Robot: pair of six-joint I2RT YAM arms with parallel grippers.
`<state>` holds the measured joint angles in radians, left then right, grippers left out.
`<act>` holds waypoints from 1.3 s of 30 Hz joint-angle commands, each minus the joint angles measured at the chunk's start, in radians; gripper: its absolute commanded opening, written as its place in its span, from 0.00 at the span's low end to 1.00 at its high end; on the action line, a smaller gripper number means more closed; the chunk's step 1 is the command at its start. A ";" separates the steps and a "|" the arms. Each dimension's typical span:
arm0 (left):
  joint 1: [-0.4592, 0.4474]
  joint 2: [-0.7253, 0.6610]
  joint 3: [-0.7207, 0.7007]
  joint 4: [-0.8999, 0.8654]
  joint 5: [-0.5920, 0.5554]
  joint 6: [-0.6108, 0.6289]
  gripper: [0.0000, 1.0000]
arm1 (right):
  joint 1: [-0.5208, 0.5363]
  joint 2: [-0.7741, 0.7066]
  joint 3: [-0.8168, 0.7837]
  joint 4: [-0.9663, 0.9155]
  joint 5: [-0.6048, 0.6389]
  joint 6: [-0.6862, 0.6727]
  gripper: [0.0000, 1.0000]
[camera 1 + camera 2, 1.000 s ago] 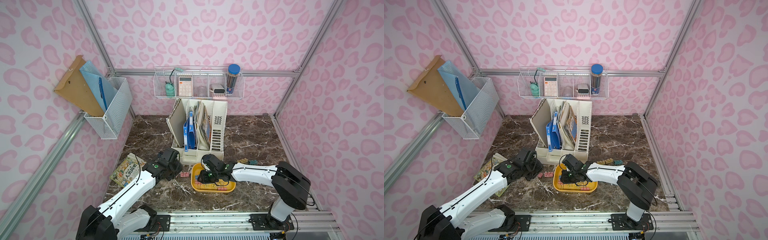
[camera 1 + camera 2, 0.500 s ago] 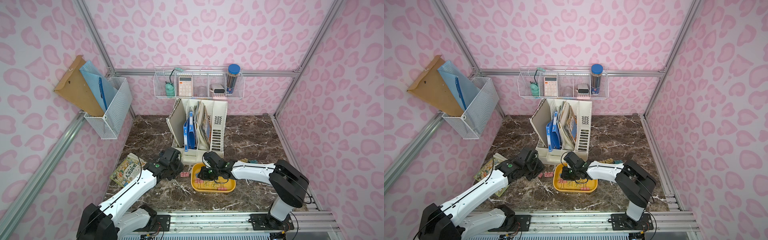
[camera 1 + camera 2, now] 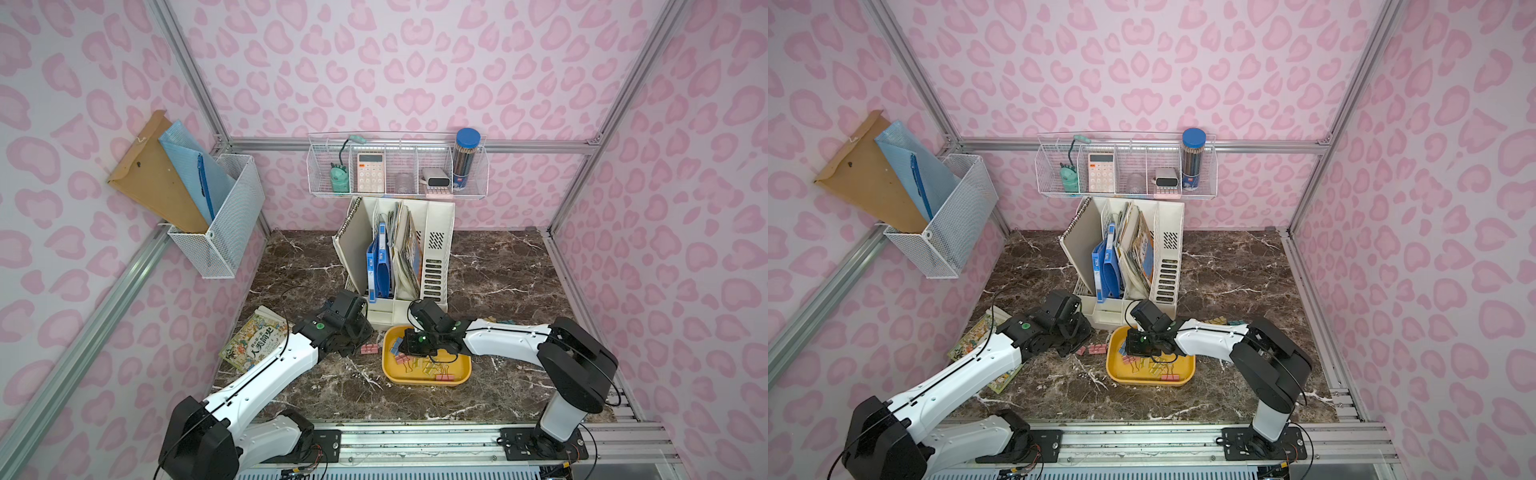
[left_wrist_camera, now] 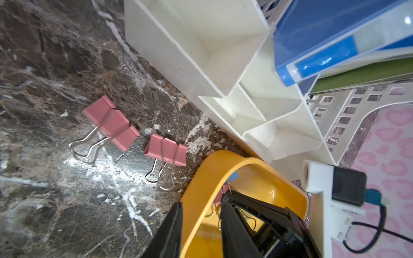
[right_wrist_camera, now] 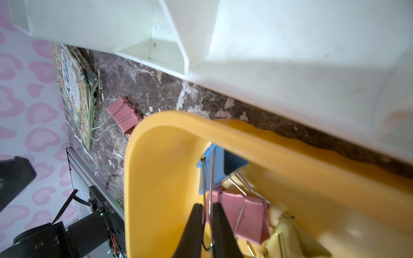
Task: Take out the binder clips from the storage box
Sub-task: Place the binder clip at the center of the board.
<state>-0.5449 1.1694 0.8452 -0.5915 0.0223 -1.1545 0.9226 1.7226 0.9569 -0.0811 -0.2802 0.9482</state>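
The yellow storage box [image 3: 457,368] sits on the marble in front of the file organiser. It holds several binder clips: a blue one [image 5: 214,165] in its corner, a pink one [image 5: 248,214] and yellow ones [image 5: 288,241]. My right gripper [image 5: 207,205] is inside the box, closing on the blue clip's wire handle. Two pink clips [image 4: 111,122] [image 4: 165,149] lie on the marble just left of the box. My left gripper [image 4: 201,204] hovers beside them with its jaws apart and holding nothing. The box's wall shows through the gap.
The cream file organiser [image 3: 399,257] stands right behind the box. A picture book [image 3: 255,343] lies under the left arm. A few more clips [image 3: 503,321] lie on the marble to the right of the box. White wire baskets hang on the back and left walls.
The right gripper's jaws are closing on the blue clip's wire handle after shifting slightly inside the box. The left arm has barely moved.
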 commanded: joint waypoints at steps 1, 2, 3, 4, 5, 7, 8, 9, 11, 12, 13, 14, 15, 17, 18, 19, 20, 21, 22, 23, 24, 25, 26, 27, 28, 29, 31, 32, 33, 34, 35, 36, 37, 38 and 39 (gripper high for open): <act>-0.004 0.003 0.019 -0.014 -0.005 0.020 0.34 | -0.001 -0.019 0.011 0.007 0.003 0.001 0.09; -0.006 0.004 0.025 -0.016 -0.007 0.022 0.34 | -0.002 -0.025 0.011 0.005 0.007 0.001 0.09; -0.009 0.004 0.030 -0.017 -0.008 0.026 0.34 | -0.004 -0.033 0.011 0.004 0.006 0.001 0.08; -0.012 0.004 0.035 -0.019 -0.010 0.030 0.34 | -0.003 -0.039 0.010 0.007 0.007 0.001 0.08; -0.017 0.004 0.040 -0.019 -0.012 0.036 0.34 | -0.004 -0.051 0.007 0.009 0.009 0.003 0.08; -0.026 0.002 0.050 -0.021 -0.016 0.042 0.35 | -0.005 -0.078 -0.003 0.024 0.004 0.006 0.07; -0.032 0.000 0.052 -0.019 -0.018 0.046 0.35 | -0.004 -0.091 -0.012 0.036 0.005 0.008 0.07; -0.040 -0.002 0.054 -0.018 -0.020 0.050 0.36 | -0.008 -0.108 -0.020 0.041 0.009 0.012 0.06; -0.055 -0.005 0.055 -0.003 -0.022 0.060 0.37 | -0.012 -0.138 -0.037 0.067 0.006 0.011 0.06; -0.063 -0.007 0.056 0.005 -0.026 0.065 0.38 | -0.015 -0.157 -0.048 0.076 0.006 0.016 0.05; -0.072 -0.008 0.057 0.012 -0.028 0.069 0.38 | -0.018 -0.175 -0.051 0.073 0.007 0.020 0.05; -0.081 -0.011 0.058 0.024 -0.031 0.075 0.38 | -0.016 -0.199 -0.053 0.064 0.020 0.015 0.04; -0.090 -0.013 0.059 0.034 -0.034 0.080 0.39 | -0.016 -0.228 -0.059 0.053 0.047 0.011 0.04; -0.100 -0.008 0.065 0.041 -0.035 0.084 0.40 | -0.028 -0.277 -0.088 0.060 0.079 0.007 0.03; -0.105 -0.005 0.071 0.042 -0.037 0.085 0.41 | -0.042 -0.297 -0.102 0.056 0.076 0.013 0.03; -0.110 -0.001 0.076 0.045 -0.038 0.089 0.41 | -0.052 -0.322 -0.117 0.055 0.081 0.013 0.03; -0.116 0.005 0.082 0.045 -0.041 0.095 0.41 | -0.055 -0.344 -0.130 0.052 0.095 0.009 0.03; -0.123 0.010 0.089 0.047 -0.044 0.099 0.41 | -0.061 -0.375 -0.144 0.047 0.113 0.004 0.03; -0.130 0.015 0.093 0.049 -0.047 0.104 0.41 | -0.068 -0.408 -0.157 0.038 0.129 0.002 0.02; -0.136 0.023 0.097 0.055 -0.047 0.111 0.42 | -0.075 -0.437 -0.166 0.024 0.144 0.002 0.02; -0.145 0.034 0.101 0.063 -0.042 0.120 0.42 | -0.083 -0.473 -0.177 0.005 0.165 0.003 0.02; -0.152 0.051 0.110 0.065 -0.038 0.127 0.42 | -0.090 -0.515 -0.189 -0.010 0.187 -0.001 0.01; -0.161 0.069 0.119 0.067 -0.034 0.133 0.42 | -0.099 -0.551 -0.201 -0.024 0.208 0.001 0.01; -0.174 0.092 0.134 0.067 -0.034 0.145 0.42 | -0.111 -0.599 -0.224 -0.040 0.235 0.008 0.00; -0.188 0.119 0.153 0.063 -0.039 0.156 0.42 | -0.129 -0.647 -0.253 -0.049 0.259 0.016 0.00; -0.200 0.144 0.170 0.054 -0.042 0.161 0.42 | -0.148 -0.696 -0.280 -0.061 0.273 0.023 0.00; -0.229 0.197 0.209 0.047 -0.047 0.182 0.42 | -0.204 -0.808 -0.345 -0.088 0.294 0.043 0.00; -0.246 0.226 0.233 0.039 -0.051 0.188 0.42 | -0.245 -0.867 -0.381 -0.110 0.292 0.047 0.00; -0.264 0.255 0.254 0.038 -0.052 0.199 0.42 | -0.292 -0.926 -0.411 -0.141 0.288 0.047 0.00; -0.279 0.278 0.273 0.037 -0.054 0.209 0.42 | -0.340 -0.972 -0.436 -0.170 0.281 0.044 0.00; -0.295 0.306 0.293 0.033 -0.058 0.214 0.42 | -0.406 -1.019 -0.466 -0.203 0.258 0.036 0.00; -0.311 0.335 0.311 0.034 -0.056 0.220 0.43 | -0.485 -1.058 -0.491 -0.226 0.209 0.018 0.00; -0.323 0.360 0.328 0.036 -0.051 0.228 0.43 | -0.557 -1.084 -0.509 -0.236 0.156 -0.005 0.00; -0.337 0.388 0.353 0.034 -0.047 0.233 0.43 | -0.642 -1.104 -0.531 -0.250 0.093 -0.031 0.00; -0.351 0.414 0.373 0.034 -0.042 0.237 0.44 | -0.726 -1.114 -0.551 -0.257 0.032 -0.055 0.00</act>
<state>-0.8745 1.5402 1.1805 -0.5510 -0.0223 -0.9577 0.3294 0.6365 0.4412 -0.2623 -0.0967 0.9611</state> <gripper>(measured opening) 0.435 0.057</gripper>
